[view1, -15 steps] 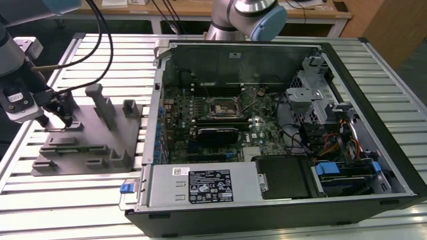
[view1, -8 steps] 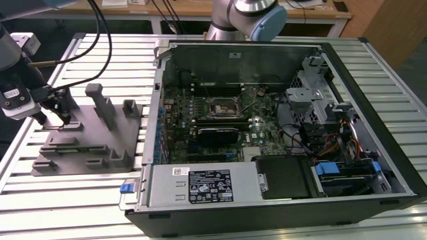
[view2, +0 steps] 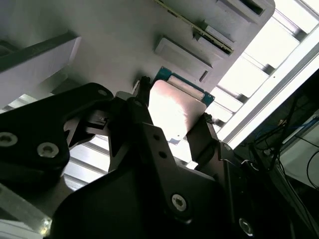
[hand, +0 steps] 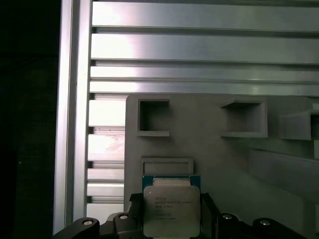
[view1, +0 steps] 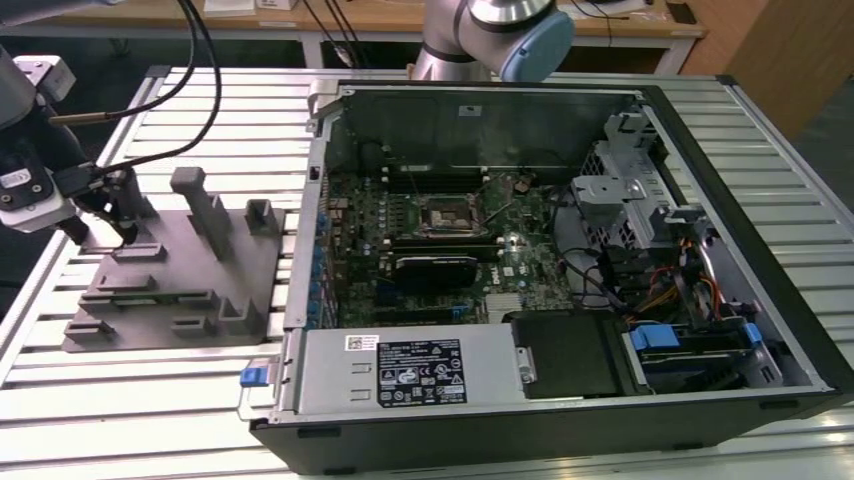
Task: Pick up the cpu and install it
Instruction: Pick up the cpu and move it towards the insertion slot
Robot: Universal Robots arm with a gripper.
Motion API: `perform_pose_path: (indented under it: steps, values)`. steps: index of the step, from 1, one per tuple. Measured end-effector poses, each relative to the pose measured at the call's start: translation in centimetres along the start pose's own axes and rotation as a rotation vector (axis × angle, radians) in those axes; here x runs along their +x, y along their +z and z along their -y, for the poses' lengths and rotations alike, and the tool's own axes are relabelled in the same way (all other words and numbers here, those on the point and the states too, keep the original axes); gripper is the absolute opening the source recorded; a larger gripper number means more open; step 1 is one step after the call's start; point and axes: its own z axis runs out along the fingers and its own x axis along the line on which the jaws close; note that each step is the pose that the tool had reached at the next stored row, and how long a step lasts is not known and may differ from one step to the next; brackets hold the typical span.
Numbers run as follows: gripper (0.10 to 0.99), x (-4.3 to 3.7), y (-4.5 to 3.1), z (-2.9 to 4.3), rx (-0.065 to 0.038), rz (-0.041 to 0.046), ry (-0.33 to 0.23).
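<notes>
The tool (view1: 107, 225) is pictured closed on the cpu (hand: 172, 211), which is clamped by two opposite edges between black fingers (view2: 130, 112) in both wrist views. The chip's pale metal top is turned toward the cameras, and a green border is seen along one edge in the second wrist view. In the exterior view the tool is held at the exterior view's left, low over the grey moulded fixture (view1: 174, 290) and close beside one of its upright blocks (view1: 200, 195). In the first wrist view the cpu is shown just beside a shallow rectangular recess (hand: 167, 167) in the fixture; whether the chip is touching the fixture's surface cannot be told. The fixture is set on a slatted aluminium bench (view1: 134, 400). Just beside it, toward the exterior view's right, an open computer case (view1: 534, 445) is laid on its side. Inside the case the motherboard (view1: 521, 250) is exposed, and the black square socket (view1: 443, 215) with its metal rim is seen near the board's middle, well apart from the tool and the cpu. A grey and blue joint of the arm (view1: 514, 30) is visible beyond the case's far wall
</notes>
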Motion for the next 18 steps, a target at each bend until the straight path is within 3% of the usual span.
perform_pose_path:
  steps: [18]
  values:
    - [0.545,-0.04,-2.26,-0.11,-0.003,-0.0001,0.0]
